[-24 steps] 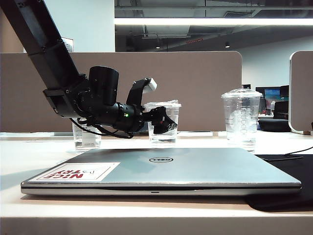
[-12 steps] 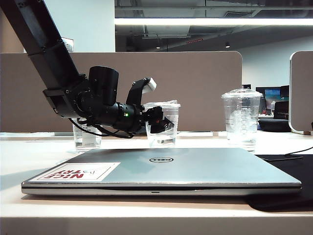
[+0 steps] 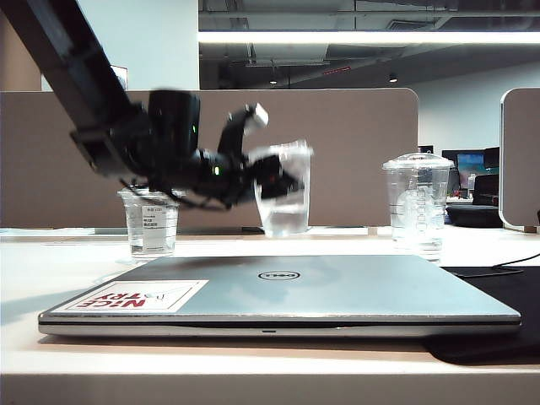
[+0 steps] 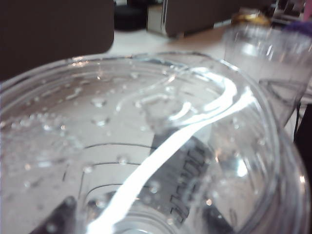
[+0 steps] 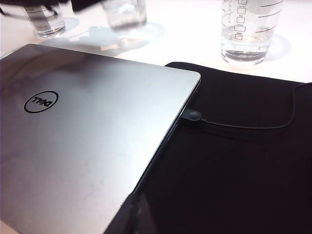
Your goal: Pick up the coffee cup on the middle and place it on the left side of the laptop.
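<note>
The coffee cup [image 3: 285, 202], clear plastic with a flat lid, hangs blurred above the table behind the laptop [image 3: 337, 287], tilted slightly. My left gripper [image 3: 274, 181] is shut on it from the left side. In the left wrist view the coffee cup [image 4: 146, 146] fills the picture, and the dark ribbed fingers [image 4: 190, 180] show through its wall on either side. The right wrist view shows the cup's base [image 5: 124, 14] beyond the closed silver Dell laptop [image 5: 73, 136]. My right gripper appears at the bottom of the right wrist view.
A shorter clear cup with a white label [image 3: 150, 221] stands at the back left. A taller domed-lid cup [image 3: 416, 202] stands at the back right. A black mat [image 5: 234, 161] with a cable [image 5: 234, 126] lies right of the laptop. A partition [image 3: 354, 143] runs behind the table.
The left gripper closed on the coffee cup and raised it off the table. The arm rose with it, uncovering the short labelled cup behind.
</note>
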